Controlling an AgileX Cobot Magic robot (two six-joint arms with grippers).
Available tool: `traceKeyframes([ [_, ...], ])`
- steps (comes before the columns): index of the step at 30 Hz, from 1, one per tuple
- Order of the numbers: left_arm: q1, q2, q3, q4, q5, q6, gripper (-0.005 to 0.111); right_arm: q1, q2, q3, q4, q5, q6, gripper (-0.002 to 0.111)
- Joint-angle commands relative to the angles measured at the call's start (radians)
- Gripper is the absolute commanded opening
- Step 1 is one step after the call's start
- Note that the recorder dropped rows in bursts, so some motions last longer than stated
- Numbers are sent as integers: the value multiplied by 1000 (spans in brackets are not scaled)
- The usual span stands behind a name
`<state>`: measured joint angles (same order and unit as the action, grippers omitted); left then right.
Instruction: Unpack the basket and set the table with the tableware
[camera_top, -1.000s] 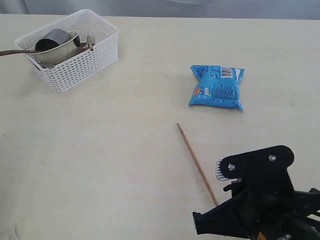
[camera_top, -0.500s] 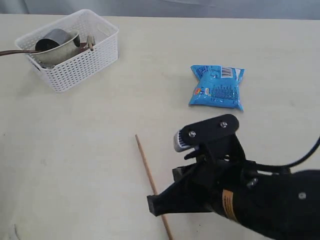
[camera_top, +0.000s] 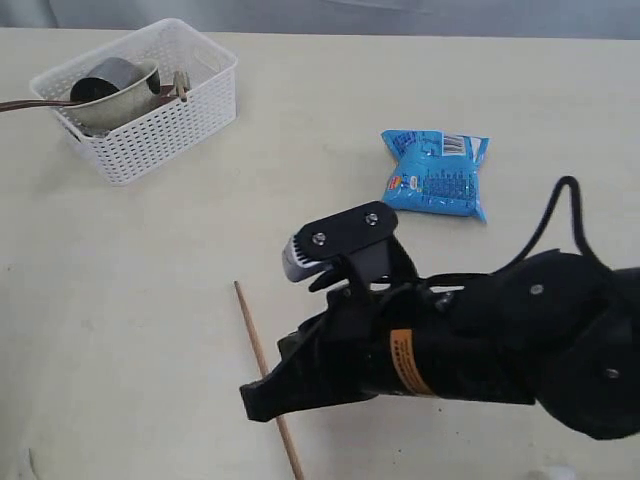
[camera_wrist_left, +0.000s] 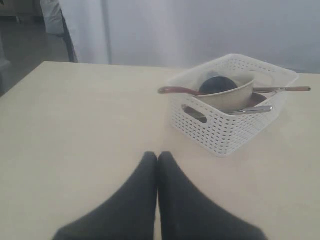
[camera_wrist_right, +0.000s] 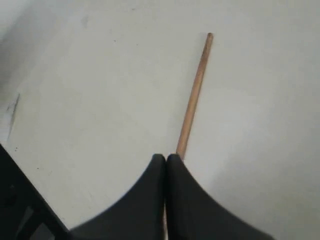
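Right gripper (camera_wrist_right: 166, 161), jaws clamped on chopstick (camera_top: 255, 340), swept leftward along near edge; basket (camera_top: 160, 125) at far left corner still loaded; left gripper (camera_wrist_left: 158, 160) pinched closed, empty

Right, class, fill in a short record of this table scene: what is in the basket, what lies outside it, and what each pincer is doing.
container: white basket, upper left of the exterior view
in the basket: bowl with a dark cup inside it; a brown-handled utensil pokes out over the rim
outside the basket: blue snack bag on the table
right pincer: shut on a wooden chopstick
left pincer: shut, empty, apart from the basket
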<state>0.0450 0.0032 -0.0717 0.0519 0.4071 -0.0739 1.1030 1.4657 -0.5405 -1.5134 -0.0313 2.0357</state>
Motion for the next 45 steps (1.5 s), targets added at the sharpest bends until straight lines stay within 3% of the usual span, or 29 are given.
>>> traceKeyframes([
  [1,2,-3,7,0,-3,0,0,-6,104,-78,-16,-110,-53,0],
  [14,2,-3,7,0,-3,0,0,-7,380,-227,-16,-155,-94,0],
  [34,2,-3,7,0,-3,0,0,-9,402,-226,-16,-34,-79,0],
  [45,2,-3,7,0,-3,0,0,-69,402,-225,-16,-16,-79,0],
])
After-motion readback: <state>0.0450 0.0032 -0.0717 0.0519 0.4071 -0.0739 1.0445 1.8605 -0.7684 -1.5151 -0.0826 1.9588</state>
